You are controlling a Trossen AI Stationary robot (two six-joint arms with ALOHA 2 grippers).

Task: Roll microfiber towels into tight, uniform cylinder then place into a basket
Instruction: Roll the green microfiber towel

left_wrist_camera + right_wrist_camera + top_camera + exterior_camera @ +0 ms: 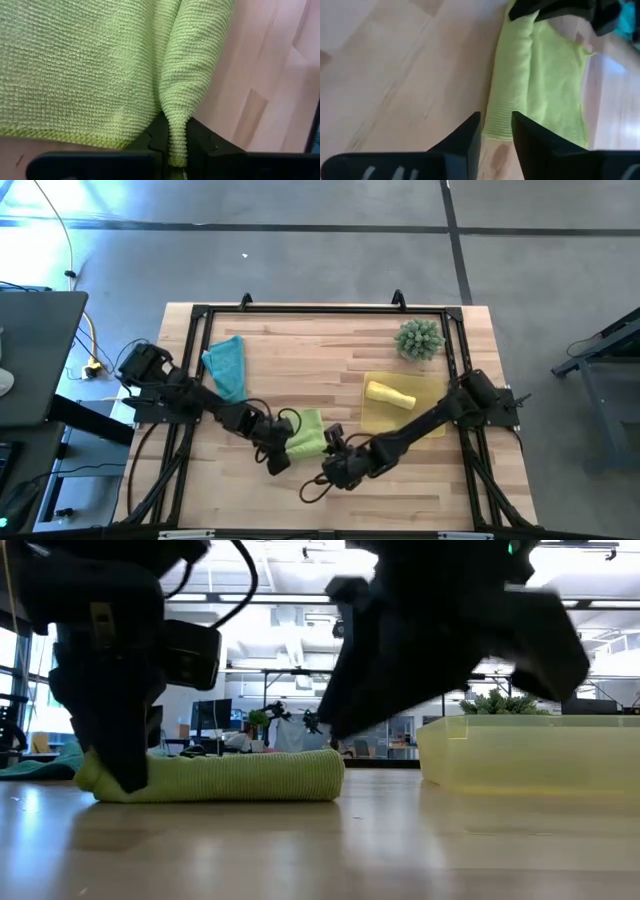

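Wood slats, pale and glossy, make up the table [330,355], framed by a black metal rail. Near its front edge lies the green towel [305,435], a waffle-knit microfiber cloth partly rolled, with one long edge turned into a soft tube and the rest still flat. In the low view it reads as a low, rounded bolster with a ribbed surface.

The left gripper [176,150] is clenched on a pinched fold at one end of that roll; the fabric narrows to a tight pleat between the two dark fingers. The right gripper [496,131] sits at the towel's other end, its blunt black fingers [465,137] parted with a gap between them. The rolled edge's hem lies just ahead of that gap, not visibly clamped.

The blue towel [226,364] lies crumpled near the table's left side, well apart from the green one. The yellow towel [390,394] is a compact cylinder resting inside the basket [375,420], a shallow translucent yellow tray with low walls at the right. Just behind the basket stands a spiky green plant [419,339], ball-shaped.
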